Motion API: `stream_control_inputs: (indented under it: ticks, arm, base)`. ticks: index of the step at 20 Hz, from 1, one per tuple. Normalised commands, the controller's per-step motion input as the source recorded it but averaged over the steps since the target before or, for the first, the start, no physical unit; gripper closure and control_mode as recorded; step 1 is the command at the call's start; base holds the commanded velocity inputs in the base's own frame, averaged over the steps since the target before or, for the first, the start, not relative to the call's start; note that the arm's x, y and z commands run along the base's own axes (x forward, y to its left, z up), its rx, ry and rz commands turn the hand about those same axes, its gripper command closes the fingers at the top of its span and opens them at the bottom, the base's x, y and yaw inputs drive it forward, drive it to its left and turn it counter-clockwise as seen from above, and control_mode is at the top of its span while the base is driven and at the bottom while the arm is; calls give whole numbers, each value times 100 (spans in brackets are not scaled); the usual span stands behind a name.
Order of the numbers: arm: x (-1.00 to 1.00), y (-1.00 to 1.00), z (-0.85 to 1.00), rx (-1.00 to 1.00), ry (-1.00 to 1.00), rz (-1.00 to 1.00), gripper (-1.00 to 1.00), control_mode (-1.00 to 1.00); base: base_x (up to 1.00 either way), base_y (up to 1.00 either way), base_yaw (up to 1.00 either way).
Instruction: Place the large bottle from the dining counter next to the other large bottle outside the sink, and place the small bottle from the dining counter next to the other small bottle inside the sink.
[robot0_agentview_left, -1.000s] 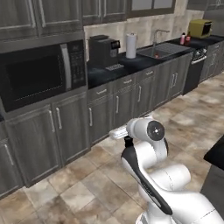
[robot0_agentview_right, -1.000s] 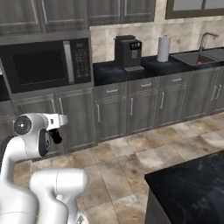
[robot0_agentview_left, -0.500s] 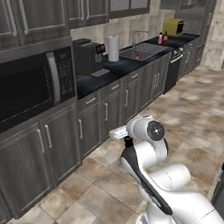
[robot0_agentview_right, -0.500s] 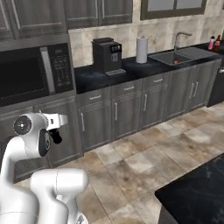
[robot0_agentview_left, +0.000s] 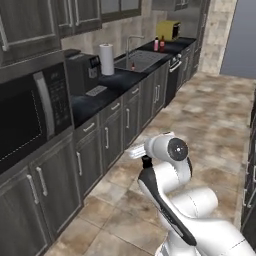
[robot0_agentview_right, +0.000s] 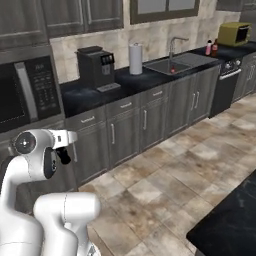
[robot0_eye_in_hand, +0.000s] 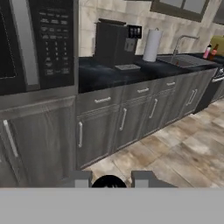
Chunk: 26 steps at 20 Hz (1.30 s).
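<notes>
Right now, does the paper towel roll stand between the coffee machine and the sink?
Yes, the white paper towel roll stands upright between the coffee machine and the sink.

A white robot arm (robot0_agentview_left: 172, 175) stands folded on the tiled floor (robot0_agentview_left: 210, 120) of a kitchen, facing a long run of grey cabinets (robot0_agentview_left: 120, 130) on the left. Nearest on that side sits a built-in microwave (robot0_agentview_left: 30, 115). Farther along the black countertop (robot0_agentview_left: 107, 90) stand a coffee machine (robot0_agentview_left: 82, 72) and a paper towel roll (robot0_agentview_left: 106, 59), then the sink (robot0_agentview_left: 140, 60) with its curved faucet (robot0_agentview_left: 131, 42). At the far end, a pink bottle (robot0_agentview_left: 156, 44) stands beside a darker bottle (robot0_agentview_left: 162, 44), near a yellow appliance (robot0_agentview_left: 169, 30).
</notes>
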Motion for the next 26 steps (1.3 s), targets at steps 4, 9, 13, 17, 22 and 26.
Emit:
stream_control_inputs:
  ticks: [4,9,13,17,22,26]
  arm:
    - [0,0,0,0,0,0,100,100]
    - [0,0,0,0,0,0,100,100]
    - [0,0,0,0,0,0,100,100]
    - [0,0,0,0,0,0,100,100]
    - [0,0,0,0,0,0,100,100]
    - [0,0,0,0,0,0,100,100]
  base:
    - [74,-1,-30]
    - [84,-8,-27]
    - [97,-5,-27]
    - [100,-5,-26]
    - [95,-2,-18]
    - [92,0,-3]
